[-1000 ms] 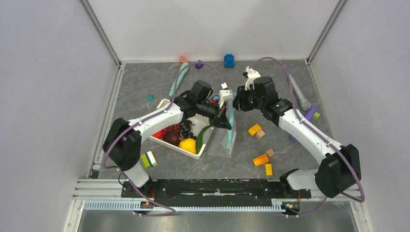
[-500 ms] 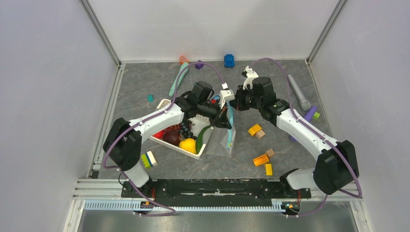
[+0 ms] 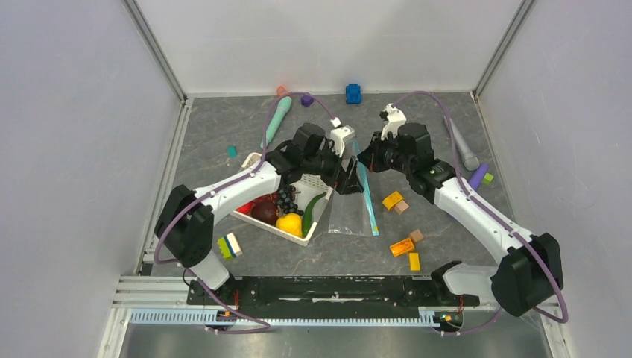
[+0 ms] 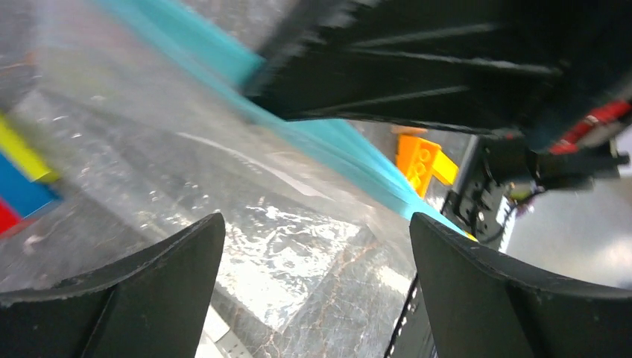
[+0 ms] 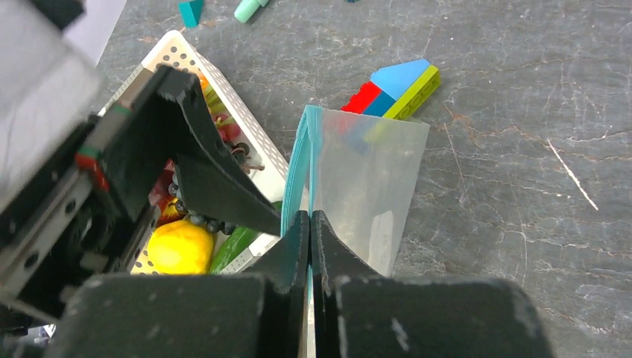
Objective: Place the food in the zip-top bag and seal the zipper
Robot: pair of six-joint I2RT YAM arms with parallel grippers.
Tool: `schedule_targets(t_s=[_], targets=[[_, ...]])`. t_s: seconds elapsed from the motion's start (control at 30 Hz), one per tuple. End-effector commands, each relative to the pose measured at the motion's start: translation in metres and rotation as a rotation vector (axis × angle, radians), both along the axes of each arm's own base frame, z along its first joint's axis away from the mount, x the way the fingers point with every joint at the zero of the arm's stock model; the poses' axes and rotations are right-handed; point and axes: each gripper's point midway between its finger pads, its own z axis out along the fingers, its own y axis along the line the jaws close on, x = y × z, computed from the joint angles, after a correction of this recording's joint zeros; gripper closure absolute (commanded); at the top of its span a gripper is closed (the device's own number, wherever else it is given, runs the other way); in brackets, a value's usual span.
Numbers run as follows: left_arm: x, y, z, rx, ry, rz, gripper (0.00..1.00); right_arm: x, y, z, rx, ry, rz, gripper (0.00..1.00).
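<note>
Bases of both arms sat at the near edge of the bench (image 3: 320, 257). Just beyond them lay loose blocks: a striped block (image 3: 229, 245) to the left, and orange and yellow blocks (image 3: 403, 247) to the right.

Further in, the food (image 3: 289, 222) lay in the white mesh basket (image 3: 298, 237). It comprised a yellow piece, a maroon piece (image 3: 264, 211), grapes (image 3: 285, 198) and a green pod (image 3: 313, 203).

The zip-top bag (image 3: 346, 216) stood just right of the basket. Its lower edge rested on the bench and its mouth edge was lifted.

The right gripper (image 5: 309, 220) had its jaws pressed together on the zipper (image 5: 298, 171), pinching the teal strip at its upper end. The left gripper (image 4: 314, 224) had its jaws wide apart and gripped nothing. The clear film and the teal strip lay in front of them.

Along the far edge were a teal marker-shaped toy (image 3: 276, 123), a blue toy (image 3: 353, 93) and a grey marker (image 3: 462, 145).
</note>
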Motion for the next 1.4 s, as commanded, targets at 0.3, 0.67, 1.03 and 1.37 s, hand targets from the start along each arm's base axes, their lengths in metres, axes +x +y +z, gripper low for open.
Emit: schedule_targets(t_s=[0.3, 0.67, 1.03, 1.37], targets=[[0.042, 0.005, 0.076, -0.147, 0.029, 0.364, 0.00, 0.001, -0.009, 0.039, -0.048, -0.254, -0.084, 1.00], [0.065, 0.010, 0.055, -0.103, 0.048, 0.501, 0.00, -0.002, -0.009, 0.047, -0.035, -0.276, -0.129, 1.00], [0.080, 0.038, 0.045, -0.036, -0.017, 0.655, 0.00, 0.001, -0.016, 0.044, -0.017, -0.236, -0.199, 1.00], [0.087, 0.037, 0.031, 0.070, -0.063, 0.686, 0.00, 0.000, -0.008, 0.043, 0.014, -0.223, -0.177, 1.00]])
